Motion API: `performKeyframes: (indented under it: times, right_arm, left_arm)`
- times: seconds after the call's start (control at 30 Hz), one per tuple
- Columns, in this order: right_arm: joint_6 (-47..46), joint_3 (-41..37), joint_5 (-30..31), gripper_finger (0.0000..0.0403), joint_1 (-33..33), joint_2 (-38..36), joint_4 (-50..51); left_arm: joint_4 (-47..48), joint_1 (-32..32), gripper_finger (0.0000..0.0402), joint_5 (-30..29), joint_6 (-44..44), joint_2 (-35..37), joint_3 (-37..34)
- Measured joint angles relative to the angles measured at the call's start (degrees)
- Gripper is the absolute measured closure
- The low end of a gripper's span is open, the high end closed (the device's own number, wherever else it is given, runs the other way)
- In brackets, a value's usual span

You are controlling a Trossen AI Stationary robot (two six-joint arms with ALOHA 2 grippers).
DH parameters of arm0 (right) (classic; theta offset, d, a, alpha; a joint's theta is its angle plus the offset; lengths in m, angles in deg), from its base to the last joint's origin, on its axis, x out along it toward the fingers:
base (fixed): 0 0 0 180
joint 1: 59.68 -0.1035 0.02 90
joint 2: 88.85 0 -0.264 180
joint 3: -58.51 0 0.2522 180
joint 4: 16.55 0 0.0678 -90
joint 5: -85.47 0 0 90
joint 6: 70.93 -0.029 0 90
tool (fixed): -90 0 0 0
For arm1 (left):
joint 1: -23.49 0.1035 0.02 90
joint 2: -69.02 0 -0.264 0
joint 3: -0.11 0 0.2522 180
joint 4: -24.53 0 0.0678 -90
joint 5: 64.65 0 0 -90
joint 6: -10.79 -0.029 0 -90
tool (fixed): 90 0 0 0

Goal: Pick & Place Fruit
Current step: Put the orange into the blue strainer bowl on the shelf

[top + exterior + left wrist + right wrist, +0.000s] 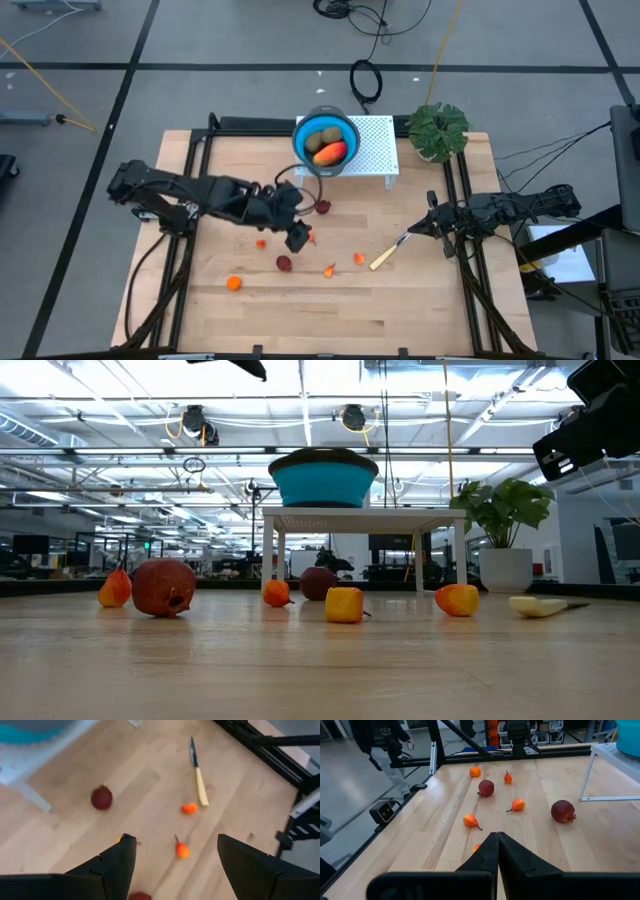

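A blue bowl (323,138) stands on a white perforated stand (375,150) and holds two brownish-green ovals and the long red-orange piece (331,153). One dark red ball (323,207) lies near the stand, the other (285,263) nearer the front. Several tiny orange bits (359,259) lie scattered on the wood. My left gripper (297,237) hangs open above the table's middle; in its wrist view an orange bit (182,851) lies on the table below the open fingers of my left gripper (175,857). My right gripper (432,224) waits shut at the table's right, and its wrist view shows my right gripper (497,851) empty.
A yellow-handled knife (385,258) lies between the two grippers, its blade toward the right arm. A potted green plant (437,130) stands at the far right corner beside the stand. Dark frame rails run along both table sides. A person (387,745) stands beyond the table's front edge.
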Motion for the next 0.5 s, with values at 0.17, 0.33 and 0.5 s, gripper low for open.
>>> performKeyframes:
  times: [0.17, 0.33, 0.5]
  right_arm:
    - [0.0, 0.0, 0.0, 0.0403, 0.0, 0.0, 0.0]
    - [0.0, 0.0, 0.0, 0.0403, 0.0, 0.0, 0.0]
    - [0.0, 0.0, 0.0, 0.0403, 0.0, 0.0, 0.0]
  left_arm:
    - [3.0, -2.9, 0.0124, 0.0, 6.0, -0.5, -0.1]
    - [5.2, -6.1, 0.0124, 0.0, 11.0, -1.0, -1.1]
    - [6.4, -9.3, 0.0124, 0.7, 16.6, -1.2, -3.9]
